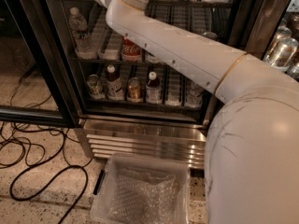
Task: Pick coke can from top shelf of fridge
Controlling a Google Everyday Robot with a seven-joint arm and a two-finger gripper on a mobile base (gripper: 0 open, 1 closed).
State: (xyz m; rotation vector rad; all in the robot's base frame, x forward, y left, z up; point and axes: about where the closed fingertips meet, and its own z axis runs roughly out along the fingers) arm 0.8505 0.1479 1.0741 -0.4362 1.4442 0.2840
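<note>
Arm (177, 50) reaches into fridge (140, 134) at top shelf (201, 3). Gripper is past the upper edge of view, so I cannot tell its opening. Coke can unseen, presumably up there; grasp unconfirmed, lift-out not yet done
</note>
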